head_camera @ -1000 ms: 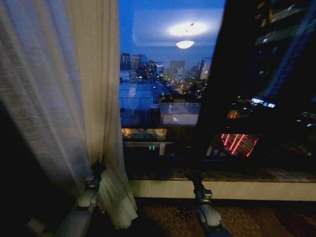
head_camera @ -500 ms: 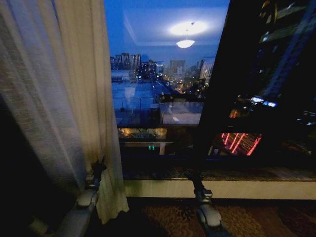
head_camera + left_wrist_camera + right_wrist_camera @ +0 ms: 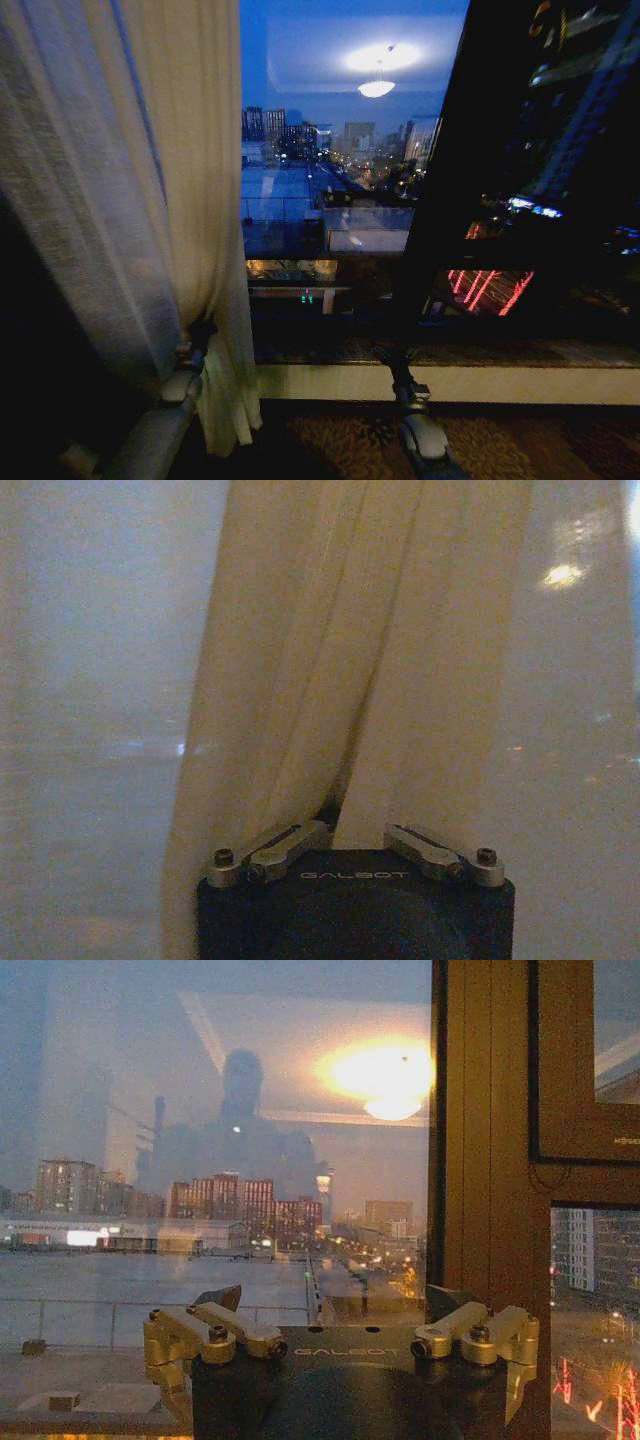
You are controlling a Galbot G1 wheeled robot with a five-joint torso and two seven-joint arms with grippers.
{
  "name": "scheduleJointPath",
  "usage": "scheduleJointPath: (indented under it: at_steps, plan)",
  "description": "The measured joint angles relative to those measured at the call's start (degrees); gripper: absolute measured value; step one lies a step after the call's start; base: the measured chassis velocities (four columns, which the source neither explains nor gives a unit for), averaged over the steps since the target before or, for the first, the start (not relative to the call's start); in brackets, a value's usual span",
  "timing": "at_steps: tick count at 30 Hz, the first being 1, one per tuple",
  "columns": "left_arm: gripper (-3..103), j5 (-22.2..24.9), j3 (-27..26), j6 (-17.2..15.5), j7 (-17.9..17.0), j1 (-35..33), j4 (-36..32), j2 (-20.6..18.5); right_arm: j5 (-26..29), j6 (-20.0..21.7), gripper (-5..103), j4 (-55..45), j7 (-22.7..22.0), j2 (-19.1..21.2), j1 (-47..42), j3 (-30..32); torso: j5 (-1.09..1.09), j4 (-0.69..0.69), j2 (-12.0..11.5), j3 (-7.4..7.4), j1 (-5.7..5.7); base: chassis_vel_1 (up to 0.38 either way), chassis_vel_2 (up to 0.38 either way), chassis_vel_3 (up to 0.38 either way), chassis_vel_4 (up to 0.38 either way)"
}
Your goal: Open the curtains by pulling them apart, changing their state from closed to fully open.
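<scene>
One sheer off-white curtain (image 3: 120,200) hangs at the left of the window, bunched into folds that narrow toward my left gripper (image 3: 200,333). In the left wrist view the gathered curtain fabric (image 3: 370,660) runs down between the fingers of the left gripper (image 3: 340,820), which is shut on it; the fingertips are buried in the cloth. My right gripper (image 3: 385,355) is low in front of the window sill, apart from any fabric. In its wrist view the right gripper (image 3: 333,1300) is open, with glass and a brown window frame beyond it.
Bare window glass (image 3: 330,150) shows a night city and a reflected ceiling lamp. A dark vertical window frame (image 3: 430,200) stands right of centre. The pale sill (image 3: 480,385) runs along the bottom, with patterned carpet (image 3: 320,440) below it.
The curtain's edge swung sideways and back. The curtain's lower hem has drawn in a little to the left. The right gripper stays at the same place; the left has moved a little.
</scene>
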State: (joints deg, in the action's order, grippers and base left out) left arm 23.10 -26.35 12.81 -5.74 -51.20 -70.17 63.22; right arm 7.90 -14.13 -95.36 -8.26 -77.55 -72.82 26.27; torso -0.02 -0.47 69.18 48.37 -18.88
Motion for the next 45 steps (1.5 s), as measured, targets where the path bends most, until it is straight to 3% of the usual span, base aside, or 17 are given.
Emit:
scheduleJointPath:
  at_steps: [10, 15, 23, 35, 39, 40, 44, 45]
  plan:
    - [0, 2.2, -9.1, 1.5, -2.3, 4.1, 12.6, -7.0, 0.0, 0.0, 100, 0.0, 0.0, 0.0, 0.0, 0.0, 0.01, 0.00, 0.0, 0.00, 0.00, 0.000, 0.000, 0.000, 0.000]
    - [0, -0.6, -16.4, 1.5, -4.1, 6.1, 19.3, -11.1, 0.0, 0.0, 100, 0.0, 0.0, 0.0, 0.0, 0.0, -0.01, 0.03, 0.0, 0.00, 0.00, 0.000, 0.000, 0.000, 0.000]
    - [0, -1.8, -19.0, 2.4, -4.5, 6.5, 22.3, -14.7, 0.0, 0.0, 100, 0.0, 0.0, 0.0, 0.0, 0.0, 0.01, 0.03, 0.0, 0.00, 0.00, 0.000, 0.000, 0.000, 0.000]
    - [-1, -1.3, -18.5, 1.3, -4.9, 4.3, 17.4, -11.0, 0.0, 0.0, 100, 0.0, 0.0, 0.0, 0.0, 0.0, 0.00, 0.01, 0.0, 0.00, 0.00, 0.000, 0.000, 0.000, 0.000]
    - [15, -1.8, -18.6, 2.0, -3.3, 1.3, 12.2, -8.6, 0.0, 0.0, 100, 0.0, 0.0, 0.0, 0.0, 0.0, 0.02, 0.01, 0.0, 0.00, 0.00, 0.000, 0.000, 0.000, 0.000]
    - [15, -1.8, -18.6, 2.0, -3.3, 1.3, 12.2, -8.6, 0.0, 0.0, 100, 0.0, 0.0, 0.0, 0.0, 0.0, 0.02, 0.01, 0.0, 0.00, 0.00, 0.000, 0.000, 0.000, 0.000]
    - [31, -4.1, -19.7, 4.0, -1.1, -4.6, 3.0, -3.6, 0.0, 0.0, 100, 0.0, 0.0, 0.0, 0.0, 0.0, 0.02, -0.01, 0.0, 0.00, 0.00, 0.000, 0.000, 0.000, 0.000]
    - [31, -4.1, -19.7, 4.0, -1.1, -4.6, 3.0, -3.6, 0.0, 0.0, 100, 0.0, 0.0, 0.0, 0.0, 0.0, 0.02, -0.01, 0.0, 0.00, 0.00, 0.000, 0.000, 0.000, 0.000]
